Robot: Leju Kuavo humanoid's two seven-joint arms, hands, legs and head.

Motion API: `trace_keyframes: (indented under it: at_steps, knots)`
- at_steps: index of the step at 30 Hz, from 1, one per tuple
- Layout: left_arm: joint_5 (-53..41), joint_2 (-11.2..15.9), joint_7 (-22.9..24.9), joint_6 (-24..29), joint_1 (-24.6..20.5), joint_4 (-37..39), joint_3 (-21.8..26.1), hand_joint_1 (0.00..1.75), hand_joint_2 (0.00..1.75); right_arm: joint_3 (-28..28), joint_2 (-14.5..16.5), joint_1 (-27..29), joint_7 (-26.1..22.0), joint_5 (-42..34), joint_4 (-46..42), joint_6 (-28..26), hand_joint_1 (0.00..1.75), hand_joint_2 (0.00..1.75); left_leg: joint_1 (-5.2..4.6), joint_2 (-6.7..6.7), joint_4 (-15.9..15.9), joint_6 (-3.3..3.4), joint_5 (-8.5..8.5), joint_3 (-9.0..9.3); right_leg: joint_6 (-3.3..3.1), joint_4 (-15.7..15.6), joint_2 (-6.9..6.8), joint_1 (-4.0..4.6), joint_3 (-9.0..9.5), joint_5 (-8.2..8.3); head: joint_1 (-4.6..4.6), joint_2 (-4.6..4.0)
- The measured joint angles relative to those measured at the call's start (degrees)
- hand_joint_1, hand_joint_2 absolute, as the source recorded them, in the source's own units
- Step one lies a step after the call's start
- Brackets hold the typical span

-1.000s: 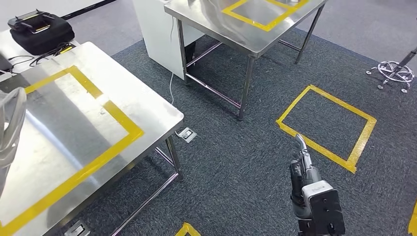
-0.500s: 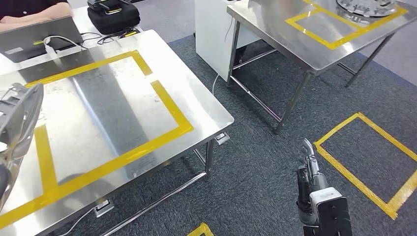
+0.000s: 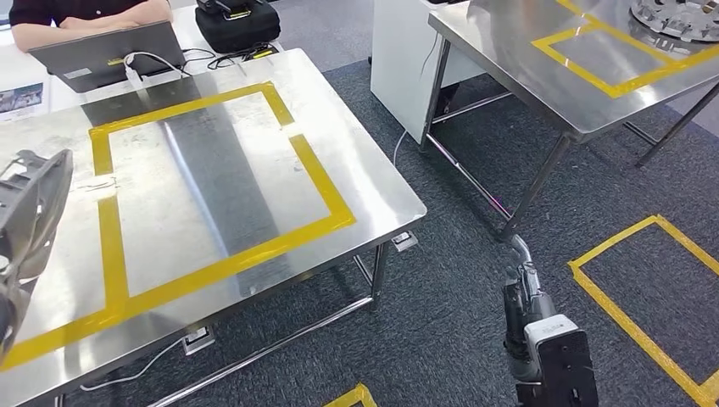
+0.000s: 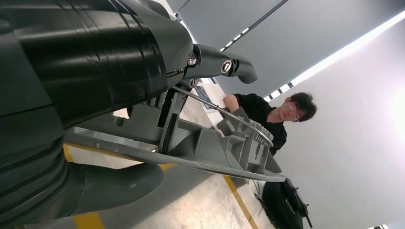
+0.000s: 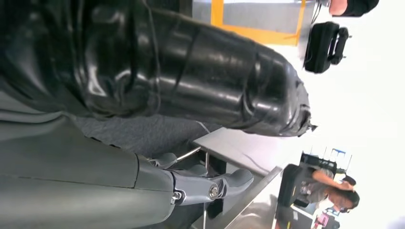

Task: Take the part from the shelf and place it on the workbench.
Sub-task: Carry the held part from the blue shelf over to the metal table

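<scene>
Dark grey carpet, short and nubby, runs under everything, marked with yellow tape (image 3: 632,314) rectangles. Nearest, the right hand (image 3: 521,275) hangs low beside the table's edge, its fingers loosely apart and holding nothing; it is smooth grey metal with a glossy black ribbed cover.

At the head view's left edge the part (image 3: 32,216) is held over the table (image 3: 373,161). It is a grey casting, flat and curved on one face, ribbed and webbed on the other, matte and hard-edged. The left hand (image 4: 143,119) grips it, with the thumb under the flat face and dark fingers over the ribs.

The table is brushed steel, shiny and slick, with a yellow tape frame (image 3: 318,191) on top. Likely risks: the part sits edge-up, so set down that way it could tip or skid on the steel; a thin-edged hold might also let it rotate in the fingers.

Farther off, a person (image 3: 85,13) sits behind a laptop (image 3: 106,55), cables and a black bag (image 3: 237,21) close by; a sliding part could reach them.
</scene>
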Motion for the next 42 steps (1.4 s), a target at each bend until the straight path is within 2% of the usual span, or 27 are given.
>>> trace_keyframes:
  at_steps: [1,2,3,4,8,10,11,13,19,21,22,24,25,26,27,28,30,32,33,34,35,37,38,39,40,41,42]
  knots:
    - [0.0,0.0,0.0,0.0,0.0,0.0,-0.1,1.75,1.75,0.0,0.0,0.0,0.0,0.0,0.0,0.0,0.0,0.0,0.08,0.21,-2.8,0.04,0.67,1.74,0.6,0.6,-0.21,-0.04,-0.27,-0.46,-0.31,0.0]
    - [0.0,0.1,0.0,0.0,0.0,0.0,-0.1,1.75,1.75,0.0,0.0,0.0,0.0,0.0,0.0,0.0,0.0,0.0,0.09,0.3,-4.1,0.29,0.68,2.72,1.12,1.1,-0.36,0.05,-0.52,-0.82,-0.44,0.0]
    - [-0.1,0.1,0.1,0.0,0.0,0.0,-0.2,1.75,1.75,0.0,0.0,0.0,-0.1,-0.1,-0.1,0.0,0.0,0.0,0.07,0.14,-4.2,0.67,0.34,2.93,1.51,1.3,-0.42,0.2,-0.75,-1.15,-0.4,0.0]
    - [-0.2,0.1,0.2,-0.1,0.0,0.0,-0.2,1.75,1.75,0.0,0.0,0.0,-0.1,-0.3,-0.1,-0.1,0.0,0.0,0.16,-0.08,-4.2,1.09,0.43,3.07,1.56,1.5,-0.43,0.24,-0.9,-1.36,-0.15,0.0]
    - [-0.7,0.2,0.9,-0.2,0.0,0.0,-0.4,1.75,1.75,0.0,0.0,0.0,-0.3,-0.6,-0.1,-0.2,0.0,0.0,0.11,-0.39,-4.2,1.5,0.55,2.89,-0.13,1.0,-0.38,0.26,-0.69,-0.87,1.37,0.0]
    - [-0.8,0.2,1.1,-0.3,0.0,0.0,-0.5,1.75,1.75,0.0,0.0,0.0,-0.5,-0.4,-0.1,-0.1,0.0,0.0,-0.05,-0.42,-4.2,1.79,0.55,2.84,-0.49,0.8,-0.38,0.23,-0.63,-0.66,1.93,0.0]
    - [-0.8,0.2,1.1,-0.3,0.0,0.0,-0.5,1.75,1.75,0.1,0.0,0.0,-0.6,0.0,-0.1,-0.1,0.0,0.0,-0.21,-0.42,-4.2,2.02,0.5,2.8,-0.44,0.5,-0.38,0.17,-0.54,-0.53,2.14,0.0]
    - [-0.8,0.3,1.1,-0.4,0.0,0.0,-0.5,1.75,1.75,0.1,0.0,0.0,-0.8,1.2,-0.1,0.0,0.0,0.0,-0.57,-0.41,-4.0,2.53,0.45,2.68,0.29,0.1,-0.42,-0.07,-0.07,-0.23,2.36,0.0]
    - [-0.9,0.6,1.2,-0.4,0.0,0.0,-0.8,1.75,1.75,0.5,0.0,-0.2,-0.6,3.4,-0.1,0.0,0.0,0.0,-1.17,-0.56,-4.1,3.72,0.52,2.39,3.73,-0.6,-0.59,-0.91,0.4,0.06,2.01,0.0]
    - [-1.1,0.7,1.3,-0.4,0.0,0.0,-1.0,1.75,1.75,0.6,0.0,-0.3,-0.3,3.4,-0.1,0.0,0.0,0.0,-1.0,-0.98,-4.6,4.33,0.83,2.61,3.98,1.4,-0.07,-1.0,-0.58,-1.47,2.07,0.0]
    - [-1.3,0.8,1.5,-0.5,-0.1,-0.1,-1.0,1.75,1.75,0.6,-0.1,-0.3,-0.1,3.3,-0.1,-0.1,0.0,0.0,-0.95,-1.28,-4.8,4.58,0.98,2.76,3.82,4.2,0.44,-0.98,-1.92,-3.11,2.25,0.0]
    - [-1.7,0.8,1.8,-0.7,-0.2,0.0,-1.2,1.75,1.75,0.7,-0.2,-0.3,0.3,3.2,-0.1,-0.4,0.0,0.0,-1.2,-1.99,-4.9,4.75,1.1,2.6,3.18,12.3,1.29,-0.73,-5.52,-6.93,2.69,0.0]
    - [-1.8,0.8,1.9,-0.8,-0.2,0.0,-1.3,1.75,1.75,0.7,-0.2,-0.3,0.4,3.1,0.0,-0.5,0.0,0.0,-1.37,-2.46,-4.8,4.79,1.12,2.53,2.88,15.6,1.47,-0.59,-7.02,-8.0,2.83,0.0]
    - [-1.9,0.8,2.0,-0.9,-0.2,0.0,-1.3,1.75,1.75,0.7,-0.3,-0.3,0.4,3.1,0.0,-0.5,0.0,0.0,-1.55,-3.01,-4.8,4.81,1.15,2.52,2.55,17.1,1.58,-0.43,-7.66,-8.03,2.89,0.0]
    - [-1.9,0.8,2.1,-0.9,-0.2,0.0,-1.4,1.75,1.75,0.7,-0.3,-0.3,0.4,3.1,0.0,-0.6,0.0,0.0,-1.72,-3.66,-4.7,4.81,1.17,2.55,2.1,16.2,1.74,-0.24,-7.24,-6.95,2.93,0.0]
    - [-1.9,0.8,2.1,-0.9,-0.3,0.0,-1.4,1.75,1.75,0.7,-0.3,-0.3,0.4,3.1,0.0,-0.6,0.0,0.0,-1.84,-4.36,-4.7,4.79,1.18,2.6,1.52,13.2,2.14,-0.01,-5.82,-4.99,2.97,0.0]
    - [-2.0,0.8,2.1,-0.9,-0.4,0.0,-1.5,1.75,1.75,0.7,-0.3,-0.4,0.4,3.1,0.0,-0.6,0.0,0.0,-1.95,-5.68,-4.6,4.55,1.29,2.54,0.13,5.8,4.36,0.35,-2.35,-1.99,2.88,0.0]
    - [-2.0,0.9,2.1,-0.9,-0.6,0.0,-1.6,1.75,1.75,0.7,-0.3,-0.4,0.4,3.2,0.0,-0.7,0.0,0.0,-1.54,-6.92,-4.5,3.82,1.63,2.01,-0.72,2.2,6.04,0.64,-0.5,-1.45,2.73,0.0]
    - [-2.1,1.0,2.1,-0.9,-0.7,0.0,-1.6,1.75,1.75,0.7,-0.3,-0.4,0.4,3.2,0.0,-0.7,0.0,0.0,-1.27,-7.58,-4.6,3.31,1.9,1.69,-0.85,1.9,6.01,0.83,-0.22,-1.46,2.71,0.0]
    - [-2.2,1.0,2.2,-0.9,-0.7,0.0,-1.6,1.75,1.75,0.7,-0.4,-0.5,0.5,3.2,0.0,-0.7,0.0,0.0,-1.05,-8.2,-4.8,2.85,2.14,1.52,-0.88,1.3,5.34,0.87,0.03,-1.26,2.93,0.0]
    - [-2.4,1.0,2.1,-0.8,-0.6,0.0,-1.6,1.75,1.75,0.8,-0.5,-0.6,0.7,3.2,0.0,-0.8,0.0,0.0,-1.07,-7.94,-4.8,2.51,2.19,1.3,-0.82,0.6,4.58,0.8,0.35,-0.95,3.03,0.0]
    - [-3.0,1.2,2.0,-0.8,-0.7,-0.1,-1.7,1.75,1.75,1.1,-0.7,-0.8,1.2,3.2,0.0,-1.4,0.0,0.0,-1.33,-5.15,-2.5,1.98,0.76,-0.03,-0.88,-1.0,3.08,0.48,1.18,-0.33,2.43,0.0]
    - [-3.4,1.2,1.9,-0.8,-0.8,-0.1,-1.7,1.75,1.75,1.2,-0.8,-0.9,1.6,3.1,0.0,-1.7,0.0,0.0,-1.31,-3.25,0.3,1.79,-0.74,-1.5,-0.93,-1.3,2.35,0.45,1.44,-0.22,1.92,0.0]
    - [-3.7,1.3,1.9,-0.9,-0.9,-0.1,-1.8,1.75,1.75,1.3,-1.0,-0.9,1.8,3.1,0.0,-2.1,0.0,0.0,-1.22,-1.98,4.0,1.53,-2.36,-3.24,-1.05,-1.5,1.67,0.48,1.53,-0.23,1.39,0.0]
    - [-4.0,1.3,1.9,-1.0,-0.9,-0.1,-2.0,1.75,1.75,1.4,-1.1,-0.8,2.0,3.1,0.0,-2.3,0.0,0.0,-1.03,-1.43,7.3,1.28,-3.52,-4.88,-1.05,-1.4,0.92,0.5,1.52,-0.31,1.08,0.0]
    - [-4.3,1.3,2.0,-1.1,-1.0,-0.1,-2.1,1.75,1.75,1.5,-1.2,-0.8,2.2,3.1,0.0,-2.5,0.0,0.0,-0.85,-1.16,9.3,1.03,-3.84,-5.85,-0.96,-1.3,0.2,0.47,1.53,-0.42,0.82,0.0]
    - [-4.5,1.3,2.1,-1.2,-1.0,-0.1,-2.2,1.75,1.75,1.7,-1.3,-0.8,2.3,3.1,0.0,-2.6,0.0,0.0,-0.68,-0.95,9.0,0.77,-3.11,-5.67,-0.78,-1.2,-0.45,0.37,1.55,-0.59,0.59,0.0]
